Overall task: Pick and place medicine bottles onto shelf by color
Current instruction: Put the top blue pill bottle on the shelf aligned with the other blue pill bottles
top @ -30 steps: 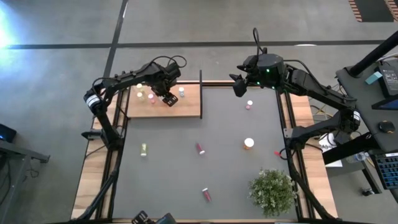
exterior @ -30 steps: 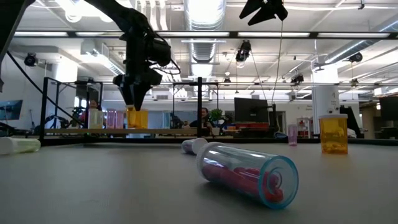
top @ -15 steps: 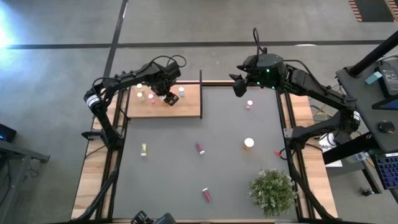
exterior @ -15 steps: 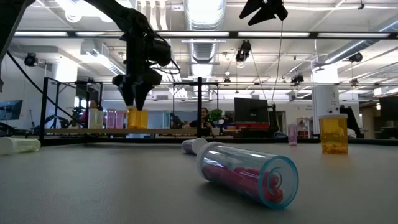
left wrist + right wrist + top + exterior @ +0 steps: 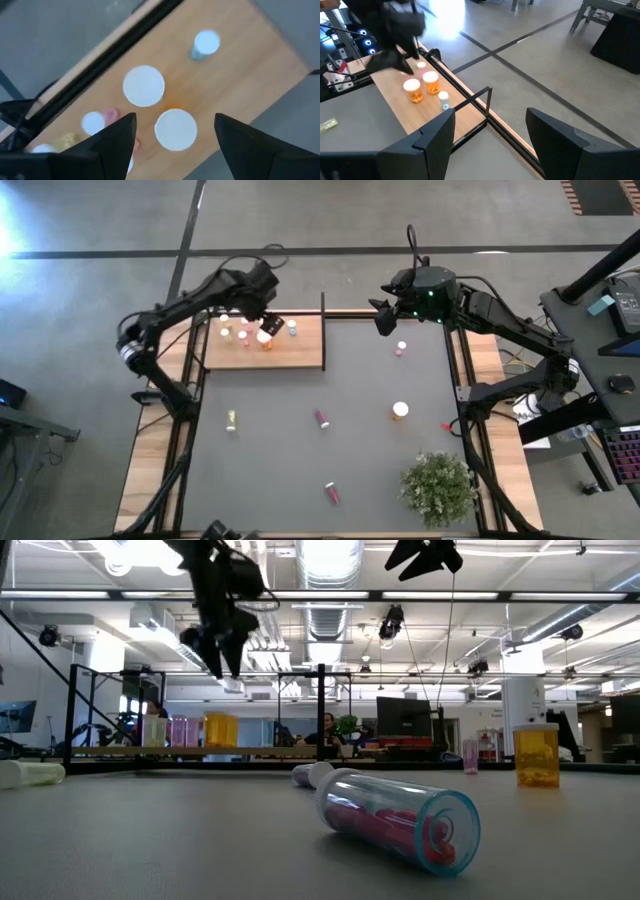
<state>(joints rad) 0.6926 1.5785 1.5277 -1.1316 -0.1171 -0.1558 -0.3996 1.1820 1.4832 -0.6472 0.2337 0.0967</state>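
The left gripper [image 5: 172, 145] hovers above the shelf [image 5: 300, 352], fingers apart and empty, over two upright orange bottles [image 5: 175, 129]; right gripper [image 5: 384, 318] waits, fingers apart, nearer the pink bottle [image 5: 401, 348].

High view: straight down over whole table. Low view: tabletop level, facing shelf [image 5: 200, 751] far behind. Left wrist: close above shelf [image 5: 240, 70]. Right wrist: slanting toward shelf [image 5: 395, 107] from afar.

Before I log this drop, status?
Left gripper open, empty, above shelf. Orange bottle upright on shelf. Right gripper open, waiting. Nothing in the way.
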